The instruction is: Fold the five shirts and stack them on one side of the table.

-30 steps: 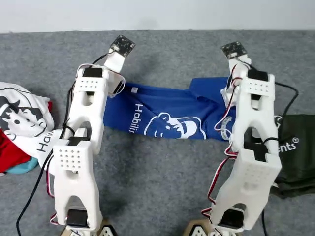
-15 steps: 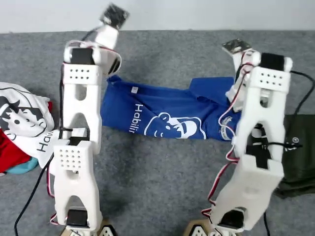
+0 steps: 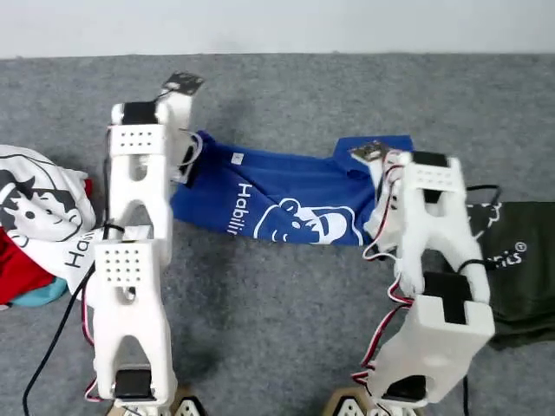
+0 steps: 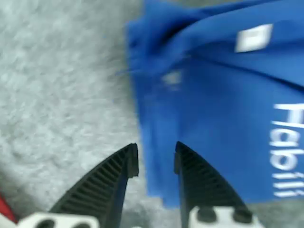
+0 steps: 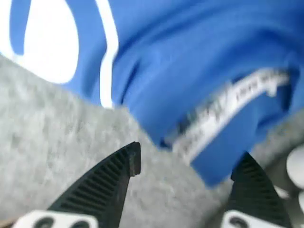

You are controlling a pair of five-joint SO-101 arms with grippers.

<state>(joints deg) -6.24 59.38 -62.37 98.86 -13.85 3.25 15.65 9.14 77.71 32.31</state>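
Cloth as soft and limp as the blue shirt, spread on the grey table between the arms, is best pinched at its edges, over which the left gripper is held slightly parted and the right gripper wide, both empty.

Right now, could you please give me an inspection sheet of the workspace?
Surface: grey carpet, flat.
Job's things: blue shirt spread across the middle; white cartoon shirt piled on red shirt and teal shirt at one end; dark green shirt at the other end.
Clutter: nothing seen.
Grippers: left gripper open at the blue shirt's edge; right gripper open wide over its opposite end.
Cables: black cable trailing beside the left arm.
Surroundings: pale wall behind.
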